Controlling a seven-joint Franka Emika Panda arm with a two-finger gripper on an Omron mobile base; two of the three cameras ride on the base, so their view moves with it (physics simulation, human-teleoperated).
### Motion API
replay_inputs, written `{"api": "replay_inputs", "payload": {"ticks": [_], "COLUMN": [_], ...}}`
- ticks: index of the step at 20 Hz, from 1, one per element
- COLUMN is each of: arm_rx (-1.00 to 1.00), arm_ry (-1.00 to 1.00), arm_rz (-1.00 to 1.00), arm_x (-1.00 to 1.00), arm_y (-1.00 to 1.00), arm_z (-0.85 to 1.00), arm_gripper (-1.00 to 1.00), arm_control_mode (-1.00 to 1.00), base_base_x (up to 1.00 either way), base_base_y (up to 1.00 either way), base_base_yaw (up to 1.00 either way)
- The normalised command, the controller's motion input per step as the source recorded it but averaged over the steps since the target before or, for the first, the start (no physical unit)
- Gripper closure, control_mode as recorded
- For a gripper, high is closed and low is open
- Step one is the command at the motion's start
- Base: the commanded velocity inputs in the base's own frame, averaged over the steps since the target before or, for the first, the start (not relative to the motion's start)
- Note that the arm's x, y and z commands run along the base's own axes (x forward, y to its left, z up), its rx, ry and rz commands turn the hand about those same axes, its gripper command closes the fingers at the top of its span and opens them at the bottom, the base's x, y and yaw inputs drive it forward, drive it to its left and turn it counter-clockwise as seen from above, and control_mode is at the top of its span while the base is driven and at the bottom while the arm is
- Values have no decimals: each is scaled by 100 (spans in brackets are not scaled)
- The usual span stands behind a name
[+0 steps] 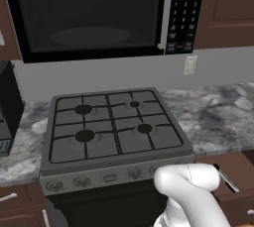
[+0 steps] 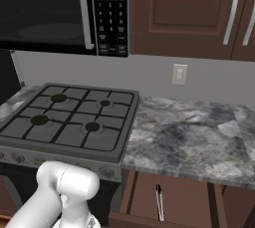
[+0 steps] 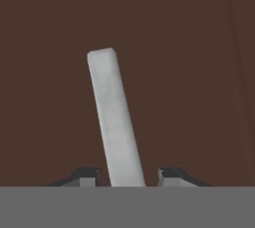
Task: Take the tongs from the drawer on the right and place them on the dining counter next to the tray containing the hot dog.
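Observation:
The drawer (image 2: 179, 192) stands pulled out under the worktop to the right of the stove. The tongs (image 2: 159, 203) lie inside it, thin and pale with a dark end; they also show in the left base view as the tongs (image 1: 228, 180). In the hand view the drawer's brown front (image 3: 189, 72) is close ahead, and its silver bar handle (image 3: 115, 117) runs up between the two fingertips. My gripper (image 3: 128, 174) straddles that handle, with a small gap on each side, so it is open. The dining counter, the tray and the hot dog are out of view.
A grey stove (image 1: 113, 124) with four burners sits left of the drawer, under a black microwave (image 1: 94, 13). Grey marbled worktop (image 2: 189, 132) spreads right of the stove, below dark wall cabinets (image 2: 189, 13). My white arm (image 1: 191, 191) bends down in front of the stove.

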Motion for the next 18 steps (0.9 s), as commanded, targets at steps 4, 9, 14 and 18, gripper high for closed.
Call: {"api": "replay_inputs", "payload": {"ticks": [4,9,14,18], "arm_rx": [1,1,2,2], "arm_ry": [0,0,0,0], "arm_rz": [0,0,0,0], "arm_x": [-35,-57,-75,-69], "arm_y": [0,-12,-29,-38], "arm_z": [0,0,14,34], "arm_gripper": [-100,-100,-100,-100], "arm_control_mode": [-100,-100,-100,-100], "base_base_x": [0,0,0,0], "base_base_y": [0,0,0,0], "base_base_yaw": [0,0,0,0]}}
